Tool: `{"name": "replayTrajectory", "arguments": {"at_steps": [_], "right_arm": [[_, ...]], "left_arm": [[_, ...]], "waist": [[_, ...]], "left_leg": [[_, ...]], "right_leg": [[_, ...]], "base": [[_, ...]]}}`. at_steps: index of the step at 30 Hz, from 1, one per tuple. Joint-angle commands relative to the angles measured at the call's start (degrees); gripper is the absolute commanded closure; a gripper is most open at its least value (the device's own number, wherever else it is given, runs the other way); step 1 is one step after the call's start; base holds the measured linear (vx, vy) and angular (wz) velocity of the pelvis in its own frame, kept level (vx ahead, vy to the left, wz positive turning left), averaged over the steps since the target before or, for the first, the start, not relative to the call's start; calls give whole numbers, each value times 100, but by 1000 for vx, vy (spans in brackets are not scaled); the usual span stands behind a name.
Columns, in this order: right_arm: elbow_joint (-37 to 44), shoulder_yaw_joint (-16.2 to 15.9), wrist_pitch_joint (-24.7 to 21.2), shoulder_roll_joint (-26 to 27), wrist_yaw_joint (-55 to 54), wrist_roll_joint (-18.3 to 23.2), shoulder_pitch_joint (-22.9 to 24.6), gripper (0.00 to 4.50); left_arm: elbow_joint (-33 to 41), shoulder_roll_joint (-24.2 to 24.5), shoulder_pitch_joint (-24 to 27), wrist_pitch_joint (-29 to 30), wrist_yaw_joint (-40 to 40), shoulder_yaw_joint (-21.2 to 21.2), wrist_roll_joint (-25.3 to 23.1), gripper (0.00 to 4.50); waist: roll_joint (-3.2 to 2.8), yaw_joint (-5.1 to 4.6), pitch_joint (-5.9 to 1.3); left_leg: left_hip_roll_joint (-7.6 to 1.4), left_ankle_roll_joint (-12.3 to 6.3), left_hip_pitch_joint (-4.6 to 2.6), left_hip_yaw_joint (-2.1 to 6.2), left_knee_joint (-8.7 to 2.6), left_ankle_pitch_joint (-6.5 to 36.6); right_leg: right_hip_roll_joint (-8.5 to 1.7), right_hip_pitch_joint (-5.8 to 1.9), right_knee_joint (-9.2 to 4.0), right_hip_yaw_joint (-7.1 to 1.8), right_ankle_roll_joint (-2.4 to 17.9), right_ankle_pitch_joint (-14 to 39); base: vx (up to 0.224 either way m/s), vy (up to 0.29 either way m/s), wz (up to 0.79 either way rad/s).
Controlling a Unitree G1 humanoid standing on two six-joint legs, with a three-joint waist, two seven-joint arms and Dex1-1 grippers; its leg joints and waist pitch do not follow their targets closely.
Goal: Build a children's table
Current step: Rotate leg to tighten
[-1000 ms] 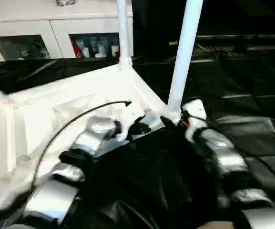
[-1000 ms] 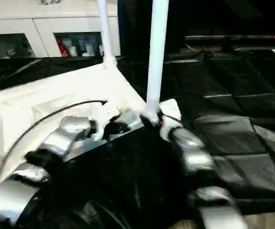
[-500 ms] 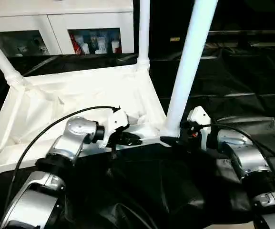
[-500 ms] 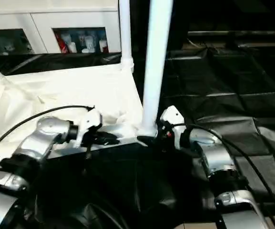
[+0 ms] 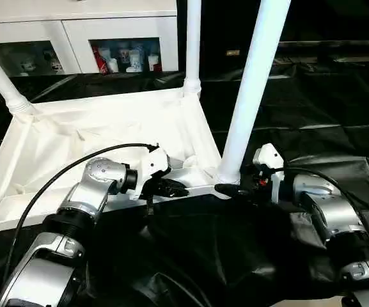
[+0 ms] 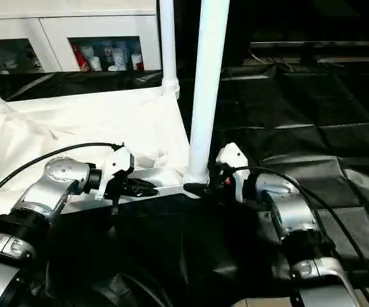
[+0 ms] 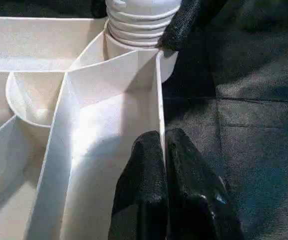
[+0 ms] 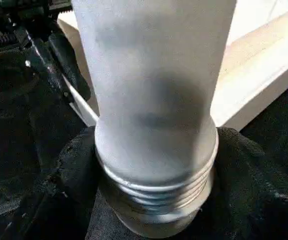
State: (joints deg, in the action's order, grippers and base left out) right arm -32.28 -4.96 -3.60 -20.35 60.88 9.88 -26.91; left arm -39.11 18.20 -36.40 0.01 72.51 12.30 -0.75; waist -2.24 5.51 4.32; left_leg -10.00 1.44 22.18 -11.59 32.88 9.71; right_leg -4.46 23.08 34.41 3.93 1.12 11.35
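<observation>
Right wrist view shows the right gripper clasping the leg at its threads; left gripper pinches the upturned children's table rim; cross-threading likely if the leg tilts

My head cameras look forward and down over both forearms at the upturned table, cabinet beyond it; both eyes share this scene. Left wrist camera sits very close to the table rim, looking along my left gripper. Right wrist camera faces the near leg, very close. Both wrist views share that leg's threaded base.
</observation>
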Motion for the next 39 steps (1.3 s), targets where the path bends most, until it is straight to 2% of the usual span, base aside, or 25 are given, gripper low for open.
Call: {"name": "replayTrajectory", "arguments": {"at_steps": [1,3,7,9,10,13,14,15,16,17,18,19,21,24,26,27,29,30,31,32,33,34,35,36,39], "right_arm": [[-135,-14,-97,219,-321,71,53,144],[-418,144,1,541,-1176,-48,52,148],[-648,338,-81,831,-1902,-49,-2,151],[-973,594,-98,1329,-2911,-49,-105,151],[-1094,615,-29,1575,-3240,-88,-151,151],[-1228,545,43,1910,-3589,-177,-216,151],[-1265,517,81,1991,-3661,-214,-235,151],[-1306,445,141,2087,-3718,-293,-255,151],[-1317,397,159,2118,-3726,-341,-259,151],[-1362,101,328,2172,-3771,-656,-274,151],[-1362,95,332,2174,-3768,-661,-274,151],[-1365,24,386,2189,-3734,-724,-275,117],[-1358,133,509,2210,-3614,-681,-292,83],[-1227,130,670,1945,-3444,-752,-264,77],[-979,134,595,1705,-2917,-610,-203,39],[-979,134,595,1705,-2917,-610,-203,39],[-697,60,539,1401,-2292,-549,-113,39],[-543,14,487,1226,-1925,-493,-66,39],[-543,14,487,1226,-1925,-493,-66,39],[-239,-48,276,903,-1259,-295,-5,39],[-239,-48,276,903,-1259,-295,-5,39],[-125,-69,192,773,-1009,-218,16,39],[4,-135,122,548,-643,-173,42,39],[48,-172,79,440,-456,-155,49,39],[151,-230,-94,184,3,-92,56,39]], "left_arm": [[-118,-271,78,-40,-173,94,56,450],[-312,-448,-49,-7,-749,119,-160,450],[-453,-644,-153,40,-1106,84,-198,450],[-634,-1001,-310,112,-1622,109,-293,450],[-694,-1183,-359,150,-1824,157,-356,450],[-780,-1436,-417,188,-2169,210,-458,450],[-807,-1496,-426,183,-2229,225,-485,450],[-825,-1571,-425,185,-2263,256,-515,450],[-832,-1600,-424,185,-2278,266,-528,450],[-837,-1704,-406,164,-2289,297,-544,450],[-837,-1706,-405,164,-2288,298,-544,450],[-829,-1730,-394,161,-2280,308,-544,450],[-836,-1723,-375,119,-2198,278,-541,450],[-731,-1562,-319,58,-1939,226,-471,450],[-581,-1398,-233,-19,-1553,203,-354,450],[-581,-1398,-233,-19,-1553,203,-354,450],[-433,-1225,-139,-48,-1207,223,-275,450],[-370,-1118,-90,-79,-1029,248,-256,450],[-370,-1118,-90,-79,-1029,248,-256,450],[-274,-920,-7,-121,-716,264,-204,450],[-274,-920,-7,-121,-716,264,-204,450],[-235,-846,27,-137,-595,264,-179,450],[-157,-734,89,-175,-413,261,-141,450],[-97,-674,125,-160,-291,249,-98,450],[63,-493,219,-105,0,213,-8,450]], "waist": [[113,20,-363],[101,-7,-339],[88,-24,-315],[73,-60,-307],[34,-53,-300],[44,-74,-287],[33,-75,-255],[8,-75,-237],[20,-84,-236],[21,-78,-261],[29,-84,-277],[29,-84,-277],[25,-82,-282],[31,-77,-288],[32,-74,-296],[61,-56,-299],[61,-40,-305],[90,-21,-325],[83,-6,-332],[123,-1,-337],[115,23,-352],[99,43,-355],[138,61,-356],[137,71,-364],[144,77,-370]], "left_leg": [[-381,-726,-98,163,-309,706],[-372,-567,-116,164,-332,921],[-370,-314,-157,183,-380,1252],[-372,-173,-169,198,-416,1438],[-376,-118,-178,217,-428,1534],[-368,-14,-199,221,-451,1774],[-359,-18,-212,229,-467,1978],[-360,29,-258,244,-481,2226],[-357,54,-269,249,-485,2301],[-363,77,-260,267,-496,2279],[-365,67,-247,260,-508,2165],[-365,67,-247,260,-508,2165],[-366,-44,-223,246,-514,2014],[-371,-103,-217,236,-509,1946],[-370,-155,-206,227,-502,1829],[-366,-244,-190,218,-487,1726],[-376,-322,-179,209,-478,1579],[-374,-484,-158,182,-446,1282],[-375,-532,-154,181,-428,1179],[-371,-629,-155,156,-409,1043],[-362,-691,-140,165,-391,922],[-370,-794,-135,151,-374,768],[-359,-853,-119,153,-360,690],[-364,-892,-98,153,-344,633],[-373,-910,-99,158,-336,609]], "right_leg": [[-478,-270,-353,-271,1469,594],[-486,-244,-401,-284,1417,961],[-499,-236,-482,-298,1234,1611],[-499,-211,-500,-310,1180,1792],[-514,-212,-511,-307,1159,1893],[-510,-199,-560,-310,1066,2059],[-523,-197,-600,-306,1014,2309],[-542,-180,-649,-307,922,2677],[-543,-180,-669,-310,880,2792],[-552,-203,-659,-317,837,2775],[-534,-212,-644,-320,848,2553],[-534,-212,-644,-320,848,2553],[-522,-228,-615,-323,946,2153],[-533,-230,-609,-329,992,2060],[-524,-242,-589,-330,1035,1883],[-526,-268,-575,-328,1054,1764],[-521,-279,-552,-322,1095,1568],[-507,-301,-509,-312,1172,1214],[-507,-305,-491,-305,1198,1093],[-497,-302,-474,-301,1252,899],[-498,-335,-437,-292,1279,763],[-497,-314,-420,-292,1333,544],[-490,-330,-406,-282,1335,468],[-496,-326,-381,-283,1338,377],[-487,-309,-368,-272,1347,446]], "base": [[0,0,0],[0,0,0],[0,0,0],[0,0,0],[0,0,0],[0,0,0],[0,0,0],[0,0,0],[0,0,0],[0,0,0],[0,0,0],[0,0,0],[0,0,0],[0,0,0],[0,0,0],[0,0,0],[0,0,0],[51,-17,2],[51,-17,2],[52,-24,3],[0,0,0],[62,-40,2],[0,0,0],[0,0,0],[0,0,0]]}}
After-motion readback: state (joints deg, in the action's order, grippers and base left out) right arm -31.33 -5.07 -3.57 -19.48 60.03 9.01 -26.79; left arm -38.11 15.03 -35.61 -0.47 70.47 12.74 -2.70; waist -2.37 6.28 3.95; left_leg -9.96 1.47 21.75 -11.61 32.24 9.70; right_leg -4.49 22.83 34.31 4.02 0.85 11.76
